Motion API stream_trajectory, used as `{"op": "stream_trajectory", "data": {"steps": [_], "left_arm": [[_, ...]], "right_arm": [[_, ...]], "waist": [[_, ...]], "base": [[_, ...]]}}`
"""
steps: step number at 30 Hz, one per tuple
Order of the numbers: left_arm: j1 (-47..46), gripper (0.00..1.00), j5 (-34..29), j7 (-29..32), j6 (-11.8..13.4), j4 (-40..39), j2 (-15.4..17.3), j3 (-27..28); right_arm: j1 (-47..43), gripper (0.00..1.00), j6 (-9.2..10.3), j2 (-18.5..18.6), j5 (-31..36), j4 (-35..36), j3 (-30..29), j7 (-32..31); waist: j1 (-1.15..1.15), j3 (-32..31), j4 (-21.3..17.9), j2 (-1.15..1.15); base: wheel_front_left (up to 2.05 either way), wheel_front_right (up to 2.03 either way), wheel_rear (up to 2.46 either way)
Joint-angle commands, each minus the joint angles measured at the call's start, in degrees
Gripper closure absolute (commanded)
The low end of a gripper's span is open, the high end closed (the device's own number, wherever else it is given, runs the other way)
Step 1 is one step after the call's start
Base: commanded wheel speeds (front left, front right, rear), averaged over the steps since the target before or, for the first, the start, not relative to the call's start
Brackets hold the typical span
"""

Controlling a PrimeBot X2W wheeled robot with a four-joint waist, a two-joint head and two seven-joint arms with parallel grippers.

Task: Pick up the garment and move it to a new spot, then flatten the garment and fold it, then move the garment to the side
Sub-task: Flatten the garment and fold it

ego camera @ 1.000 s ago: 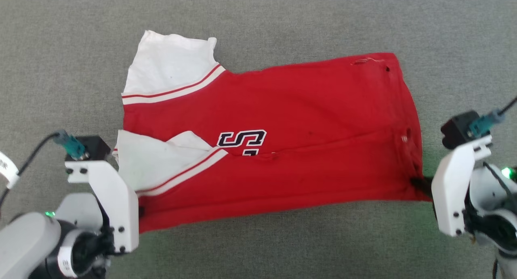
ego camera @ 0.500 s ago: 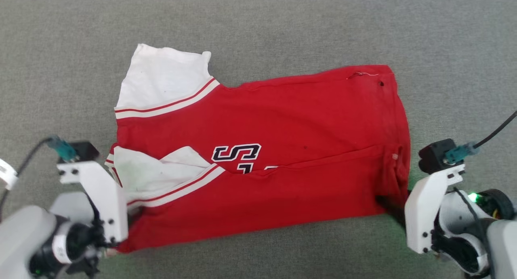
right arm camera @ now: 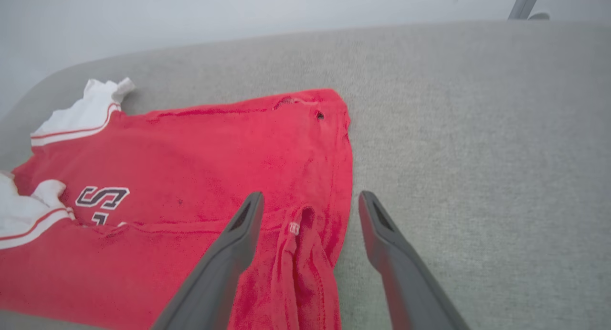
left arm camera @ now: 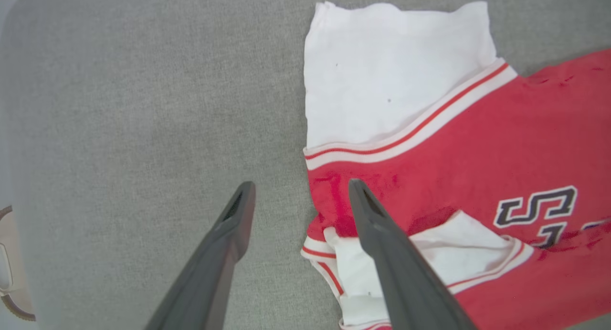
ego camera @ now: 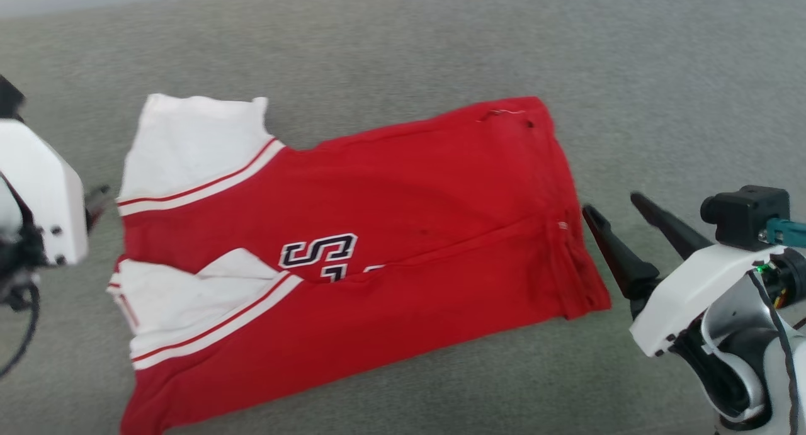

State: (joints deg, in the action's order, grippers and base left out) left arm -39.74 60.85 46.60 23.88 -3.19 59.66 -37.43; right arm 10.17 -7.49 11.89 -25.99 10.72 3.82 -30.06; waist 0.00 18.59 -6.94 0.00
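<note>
While sprawled mid-frame, seemed a limp, light red T-shirt (ego camera: 403, 233); likely best pinched at corners by left hand (left arm camera: 300, 186) and right hand (ego camera: 612, 203), both spread apart.

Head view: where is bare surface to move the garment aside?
Grey surface lies bare beyond the far edge of the garment and right of its hem, past the right tool. Crowded at the sleeve end, where the left tool hovers.

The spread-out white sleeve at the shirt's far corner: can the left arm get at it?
Probably yes. The left gripper is open just short of the white sleeve, which lies flat and uncovered on the grey surface, with nothing between them.
</note>
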Motion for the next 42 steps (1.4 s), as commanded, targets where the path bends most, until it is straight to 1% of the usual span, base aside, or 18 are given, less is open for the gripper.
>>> {"op": "stream_trajectory", "data": {"steps": [1, 4, 7, 9, 10, 12, 15, 18, 20, 24, 25, 26, 29, 30, 34, 38, 41, 42], "left_arm": [[-1.3, 0.00, -0.3, -0.4, -0.9, 0.9, -0.4, 0.0], [-4.7, 0.00, -2.6, -1.2, -4.1, 5.9, -1.0, -0.4], [-8.0, 0.00, -3.3, -3.1, -7.8, 11.0, -2.9, -0.3], [-9.7, 0.00, -4.4, -3.8, -9.6, 15.0, -3.8, -0.8], [-11.8, 0.00, -5.7, -4.1, -11.2, 18.6, -4.8, -1.5], [-13.5, 0.00, -6.6, -4.8, -12.3, 22.0, -5.9, -1.8], [-15.5, 0.00, -7.0, -4.9, -13.5, 27.0, -7.5, -2.4], [-17.4, 0.00, -7.8, -3.8, -14.2, 31.4, -9.2, -3.4], [-18.4, 0.00, -9.1, -2.4, -14.7, 34.0, -10.3, -5.1], [-20.0, 0.00, -9.8, 0.0, -13.8, 39.2, -13.5, -6.8], [-19.9, 0.27, -9.0, 1.9, -13.8, 40.7, -14.6, -7.2], [-19.8, 1.00, -8.3, 3.6, -13.8, 41.7, -15.6, -7.4], [-21.3, 1.00, -8.3, 6.2, -13.2, 43.4, -17.9, -8.2], [-21.3, 1.00, -8.3, 6.2, -13.2, 43.4, -17.9, -8.2], [-24.0, 1.00, -9.0, 6.7, -14.4, 44.1, -20.6, -9.0], [-26.3, 1.00, -9.1, 5.9, -15.5, 44.9, -23.1, -9.3], [-27.7, 1.00, -9.1, 4.8, -16.5, 45.8, -24.9, -9.3], [-28.3, 1.00, -9.3, 4.3, -16.9, 46.0, -25.4, -9.4]], "right_arm": [[0.7, 0.00, 0.00, -0.4, 0.3, 0.6, 0.5, 1.9], [1.1, 0.00, 0.00, -0.7, 2.1, 1.2, 1.4, 8.9], [1.2, 0.00, 0.00, -2.4, 2.7, 0.4, 2.0, 15.3], [1.8, 0.00, 0.00, -3.0, 3.1, -0.2, 2.4, 19.0], [2.5, 0.00, 0.00, -3.8, 3.2, -1.0, 3.0, 22.1], [3.1, 0.00, 0.00, -3.8, 3.5, -1.9, 3.6, 24.2], [4.2, 0.00, 0.00, -3.2, 3.1, -3.7, 4.8, 24.6], [5.6, 0.00, 0.00, -2.4, 2.1, -5.4, 5.5, 23.6], [6.7, 0.00, 0.00, -2.2, 1.2, -6.7, 5.2, 22.2], [10.2, 0.00, 0.00, -0.8, -0.2, -8.6, 6.8, 18.6], [11.4, 0.00, 0.00, -0.5, -0.9, -9.0, 7.5, 17.5], [12.4, 0.00, 0.01, -0.3, -1.9, -9.9, 7.9, 16.1], [17.0, 0.00, 0.01, 1.2, -3.1, -12.5, 10.0, 11.8], [17.0, 0.00, 0.01, 1.2, -3.1, -12.5, 10.0, 11.8], [24.2, 0.00, 0.01, 3.2, -4.7, -17.3, 13.5, 5.6], [31.9, 0.00, 0.01, 4.5, -6.5, -23.0, 17.3, 0.4], [37.4, 0.00, 0.01, 5.3, -6.5, -27.8, 20.2, -2.6], [39.3, 0.00, 0.01, 6.0, -5.5, -29.6, 21.2, -3.6]], "waist": [[0.00, 0.8, -2.0, 0.00], [0.00, 1.8, -4.4, 0.00], [0.00, 2.9, -6.5, 0.00], [0.00, 3.7, -7.7, 0.00], [0.00, 4.7, -9.0, 0.00], [0.00, 5.6, -10.0, 0.00], [0.00, 6.9, -11.1, 0.00], [0.00, 7.9, -11.5, 0.00], [0.00, 8.5, -11.4, 0.00], [0.00, 9.4, -10.6, 0.00], [0.00, 9.6, -10.3, 0.00], [0.00, 9.7, -10.1, 0.00], [0.00, 10.2, -9.1, 0.00], [0.00, 10.2, -9.1, 0.00], [0.00, 10.7, -7.4, 0.00], [0.00, 11.3, -5.7, 0.00], [0.00, 11.6, -4.6, 0.00], [0.00, 11.7, -4.3, 0.00]], "base": [[0.00, 0.00, 0.00], [0.00, 0.00, 0.00], [0.00, 0.00, 0.00], [0.00, 0.00, 0.00], [0.00, 0.00, 0.00], [0.00, 0.00, 0.00], [0.00, 0.00, 0.00], [0.00, 0.00, 0.00], [0.00, 0.00, 0.00], [0.00, 0.00, 0.00], [0.00, 0.00, 0.00], [0.00, 0.00, 0.00], [0.00, 0.00, 0.00], [0.00, 0.00, 0.00], [0.00, 0.00, 0.00], [0.00, 0.00, 0.00], [0.00, 0.00, 0.00], [0.00, 0.00, 0.00]]}}
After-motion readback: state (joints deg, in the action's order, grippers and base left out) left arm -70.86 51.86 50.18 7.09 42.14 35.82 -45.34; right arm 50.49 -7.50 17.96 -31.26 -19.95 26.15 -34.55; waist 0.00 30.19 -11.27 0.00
